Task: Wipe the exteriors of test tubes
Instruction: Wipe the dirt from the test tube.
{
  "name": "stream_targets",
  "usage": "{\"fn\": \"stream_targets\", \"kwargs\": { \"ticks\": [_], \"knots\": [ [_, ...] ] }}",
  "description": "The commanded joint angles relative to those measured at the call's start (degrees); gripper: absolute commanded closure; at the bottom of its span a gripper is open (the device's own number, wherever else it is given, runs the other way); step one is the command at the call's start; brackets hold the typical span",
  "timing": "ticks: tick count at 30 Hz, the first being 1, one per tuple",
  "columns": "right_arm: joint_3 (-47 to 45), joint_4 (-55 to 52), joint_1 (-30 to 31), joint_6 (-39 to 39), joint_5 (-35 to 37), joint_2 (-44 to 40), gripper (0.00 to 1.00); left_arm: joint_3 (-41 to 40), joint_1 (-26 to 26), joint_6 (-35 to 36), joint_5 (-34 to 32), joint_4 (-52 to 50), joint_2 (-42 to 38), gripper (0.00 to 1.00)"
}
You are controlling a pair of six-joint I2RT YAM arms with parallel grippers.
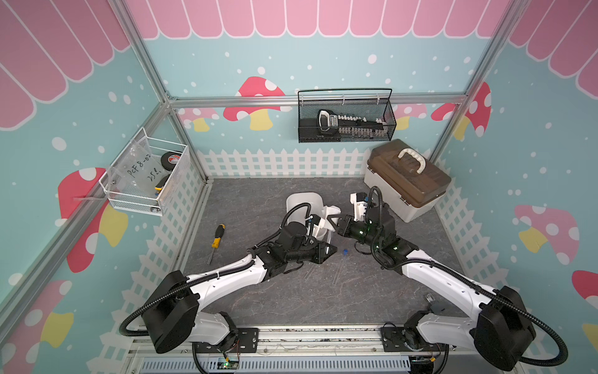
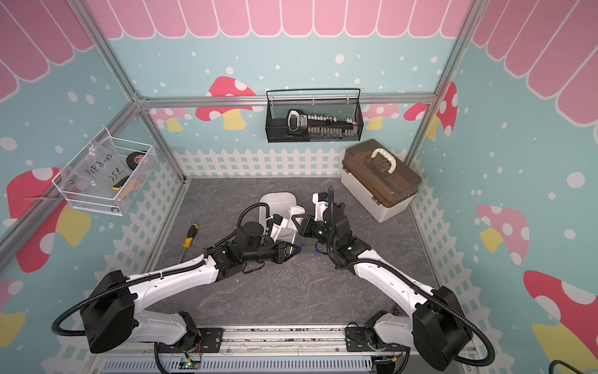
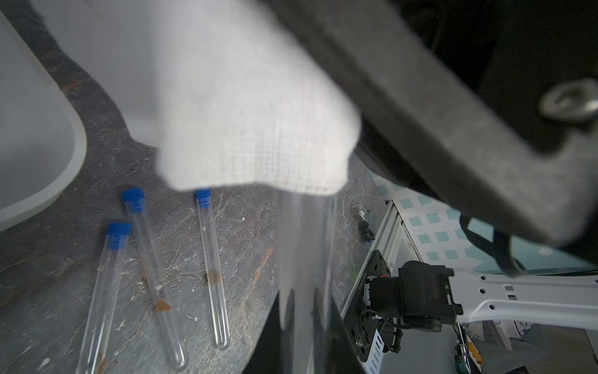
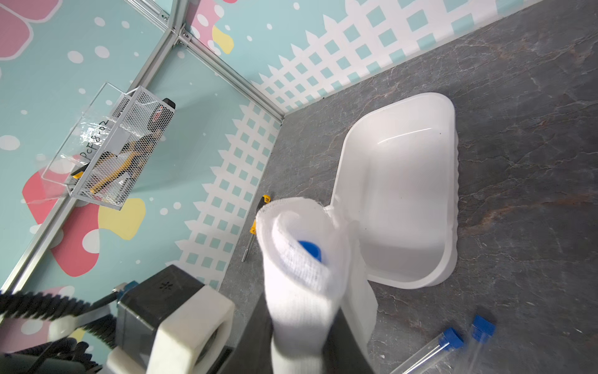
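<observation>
My left gripper (image 3: 305,323) is shut on a clear test tube (image 3: 305,243), which rises from the jaws into a white cloth (image 3: 242,113). My right gripper (image 4: 302,330) is shut on that cloth (image 4: 301,259), which is rolled around the tube's upper end. The tube's blue cap (image 4: 309,251) shows inside the roll. In both top views the two grippers (image 1: 328,251) (image 1: 336,223) meet in front of the white tub. Three more blue-capped test tubes (image 3: 207,259) (image 3: 152,265) (image 3: 103,291) lie side by side on the grey table, with brown smears on them.
A white tub (image 1: 304,200) stands just behind the grippers. A brown-lidded toolbox (image 1: 407,181) sits at the back right. A yellow-and-black screwdriver (image 1: 216,241) lies to the left. A black mesh basket (image 1: 346,116) and a white wire basket (image 1: 145,175) hang on the walls.
</observation>
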Motion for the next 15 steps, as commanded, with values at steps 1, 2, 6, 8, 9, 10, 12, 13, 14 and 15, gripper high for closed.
{"fn": "stream_targets", "kwargs": {
  "ticks": [1,2,6,8,9,10,12,13,14,15],
  "knots": [
    [-3.0,-1.5,0.8,0.7,-0.7,-2.6,0.8,0.2,0.0,0.2,-0.1,0.0,-1.3,0.9],
    [-3.8,-1.6,1.5,1.1,-0.3,-3.4,0.8,0.4,0.0,0.3,-0.2,0.0,-1.2,0.9],
    [-7.8,-1.2,4.9,3.5,2.3,-6.3,0.8,1.0,0.2,0.6,-0.3,-0.3,-0.9,0.9],
    [-9.6,-0.6,6.3,4.5,3.4,-7.4,0.8,1.1,0.3,0.6,-0.4,-0.3,-0.8,0.9],
    [-10.3,-0.2,6.8,5.0,3.8,-7.7,0.8,1.2,0.4,0.7,-0.4,-0.3,-0.8,0.9],
    [-10.9,0.4,6.8,5.4,4.1,-7.9,0.8,1.2,0.4,0.7,-0.4,-0.4,-0.8,0.9],
    [-11.1,0.6,6.8,5.1,4.5,-7.8,0.8,1.3,0.4,0.8,-0.4,-0.4,-0.5,0.9],
    [-10.7,0.3,6.8,4.6,4.6,-7.7,0.8,1.3,0.3,0.8,-0.3,-0.4,-0.5,0.9],
    [-10.1,-0.1,6.7,3.9,5.1,-7.4,0.8,1.3,0.3,0.8,-0.2,-0.5,-0.5,0.9],
    [-9.3,-0.7,6.7,3.4,5.8,-7.0,0.8,1.2,0.4,0.8,-0.1,-0.5,-0.5,0.9]
  ]
}}
